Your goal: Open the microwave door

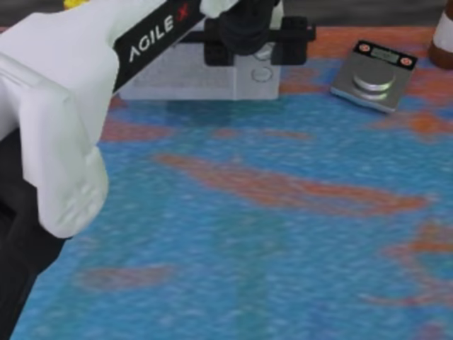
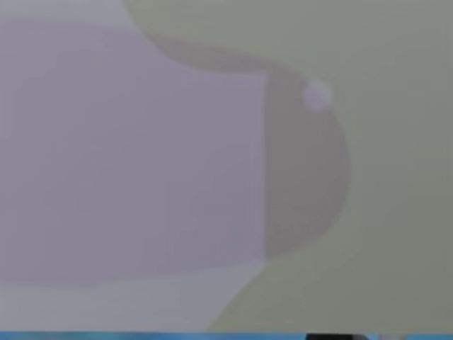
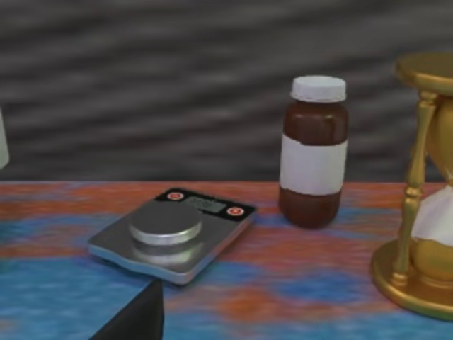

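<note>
The bench (image 1: 269, 234) is seen carrying the microwave (image 1: 191, 74) at its far edge. The left gripper (image 1: 244, 32) is held over the microwave's control-panel end — whether it is open cannot be told. A kitchen scale (image 1: 374, 76) is set right of the microwave.

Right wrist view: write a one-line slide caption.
Silver kitchen scale, brown jar and gold hourglass on the blue-orange table.

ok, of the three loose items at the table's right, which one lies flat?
The kitchen scale: a low silver slab with a round platter. The brown jar with a white cap and the gold hourglass both stand upright.
</note>
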